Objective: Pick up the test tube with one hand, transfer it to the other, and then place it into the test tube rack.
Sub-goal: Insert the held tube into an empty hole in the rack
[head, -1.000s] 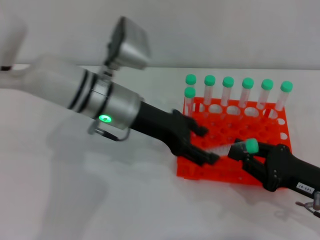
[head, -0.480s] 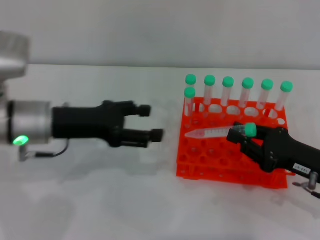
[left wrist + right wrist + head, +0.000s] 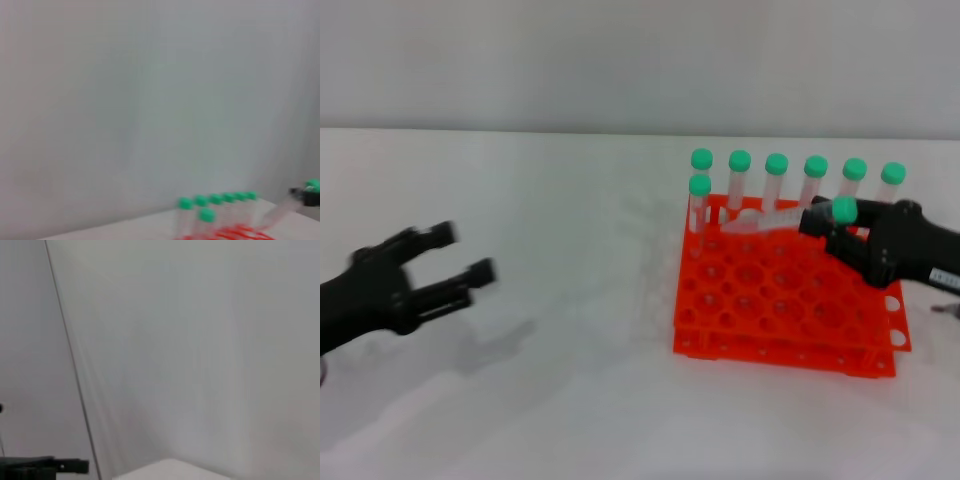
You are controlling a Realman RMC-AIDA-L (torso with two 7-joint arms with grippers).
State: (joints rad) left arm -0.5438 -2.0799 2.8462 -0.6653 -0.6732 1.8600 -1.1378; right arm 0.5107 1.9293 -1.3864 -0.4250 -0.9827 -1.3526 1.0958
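My right gripper [image 3: 832,222], black with a small white label, is shut on the test tube [image 3: 775,217] near its green cap. It holds the tube nearly level above the back part of the orange-red test tube rack [image 3: 780,300]. The tube's clear body points toward the rack's left side. It also shows far off in the left wrist view [image 3: 282,210]. My left gripper [image 3: 455,255] is open and empty, high above the left of the table, well away from the rack.
Several other green-capped tubes [image 3: 776,180] stand upright in the rack's back row, and one [image 3: 699,205] stands in the second row at the left. The white table [image 3: 570,330] lies between the two grippers. The right wrist view shows mostly a pale wall.
My left gripper has let go of the tube and pulled far back to the left. My right gripper has carried the tube up and toward the rack's back row.
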